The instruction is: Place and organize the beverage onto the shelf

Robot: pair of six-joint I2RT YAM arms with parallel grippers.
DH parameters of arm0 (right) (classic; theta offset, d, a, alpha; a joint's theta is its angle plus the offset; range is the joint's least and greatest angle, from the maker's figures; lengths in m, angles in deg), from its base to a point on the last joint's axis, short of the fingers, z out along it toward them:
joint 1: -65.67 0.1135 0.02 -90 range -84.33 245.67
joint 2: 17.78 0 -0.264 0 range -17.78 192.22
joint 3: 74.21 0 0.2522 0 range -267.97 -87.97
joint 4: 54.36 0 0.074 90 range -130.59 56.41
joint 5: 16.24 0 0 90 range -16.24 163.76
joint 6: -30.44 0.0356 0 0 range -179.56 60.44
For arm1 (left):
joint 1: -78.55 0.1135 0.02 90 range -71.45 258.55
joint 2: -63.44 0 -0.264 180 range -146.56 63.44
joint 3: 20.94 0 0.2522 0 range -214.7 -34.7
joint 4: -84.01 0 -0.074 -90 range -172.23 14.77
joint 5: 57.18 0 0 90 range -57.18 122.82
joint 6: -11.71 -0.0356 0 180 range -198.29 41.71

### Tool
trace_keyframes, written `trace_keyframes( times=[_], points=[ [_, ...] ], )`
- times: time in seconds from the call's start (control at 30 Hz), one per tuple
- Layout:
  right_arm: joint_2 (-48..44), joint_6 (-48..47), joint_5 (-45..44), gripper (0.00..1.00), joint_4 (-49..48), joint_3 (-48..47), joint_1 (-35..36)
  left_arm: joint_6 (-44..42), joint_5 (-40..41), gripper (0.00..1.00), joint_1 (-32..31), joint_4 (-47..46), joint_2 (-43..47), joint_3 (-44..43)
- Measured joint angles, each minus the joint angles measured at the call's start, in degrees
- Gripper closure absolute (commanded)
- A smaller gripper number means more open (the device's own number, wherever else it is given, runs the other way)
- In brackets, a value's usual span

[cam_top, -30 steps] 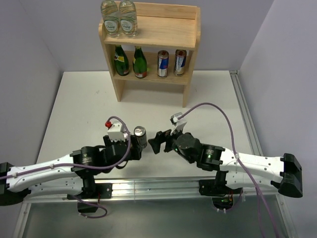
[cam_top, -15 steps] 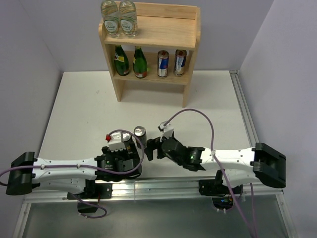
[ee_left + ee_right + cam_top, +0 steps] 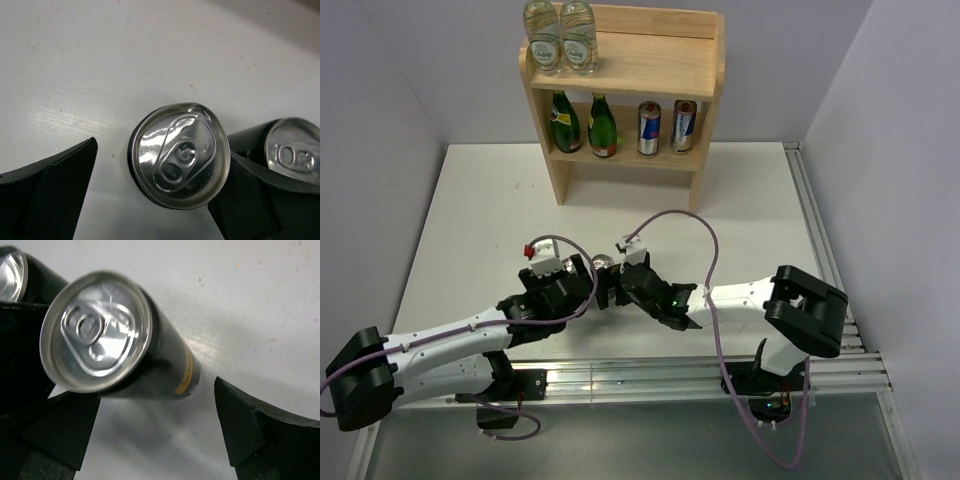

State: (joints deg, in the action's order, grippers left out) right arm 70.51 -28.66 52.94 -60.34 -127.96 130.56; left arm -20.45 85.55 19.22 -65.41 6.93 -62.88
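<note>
Worktop (image 3: 490,200), white, carries the light-wood two-tier shelf (image 3: 650,65). Well in front of the shelf, my left tool (image 3: 161,165) gapes around a silver-topped dark can (image 3: 180,155), my right tool (image 3: 155,415) around a yellow-banded black can (image 3: 165,365). Grasping step, I judge: next, close and lift.

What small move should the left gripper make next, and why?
Probably shut the left gripper on the left can: its jaws stand open either side of this upright can, which rests ungripped on the table.
</note>
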Motion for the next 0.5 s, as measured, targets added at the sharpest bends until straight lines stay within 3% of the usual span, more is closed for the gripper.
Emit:
trace_keyframes(
  times=[0.23, 0.3, 0.33, 0.37, 0.4, 0.43, 0.5],
  points=[
    [4.90, -0.85, 0.83, 0.00, -4.61, -2.10, -3.02, -6.16, -2.14, 0.01, 4.00, -6.58, -3.98, 0.00],
    [6.29, -1.16, 1.11, 0.16, -6.27, -2.29, -3.65, -6.56, -2.29, 0.06, 4.17, -7.17, -4.79, 0.00],
    [6.97, -1.36, 1.27, 0.36, -7.06, -2.43, -3.87, -6.62, -2.29, 0.10, 4.17, -7.39, -5.05, -0.02],
    [7.50, -1.62, 1.73, 0.49, -7.85, -2.47, -4.04, -6.62, -2.29, 0.21, 4.17, -7.61, -5.35, -0.04],
    [7.96, -2.01, 1.05, 0.61, -8.70, -2.62, -4.17, -6.47, -2.25, 0.26, 4.17, -7.61, -5.66, -0.07],
    [8.26, -1.86, 0.90, 0.78, -9.18, -2.86, -4.44, -6.51, -2.08, 0.30, 4.17, -7.65, -5.99, -0.22],
    [8.90, -1.84, 1.01, 0.89, -10.05, -3.10, -4.74, -6.36, -1.86, 0.42, 4.17, -7.69, -6.47, -0.52]
  ],
)
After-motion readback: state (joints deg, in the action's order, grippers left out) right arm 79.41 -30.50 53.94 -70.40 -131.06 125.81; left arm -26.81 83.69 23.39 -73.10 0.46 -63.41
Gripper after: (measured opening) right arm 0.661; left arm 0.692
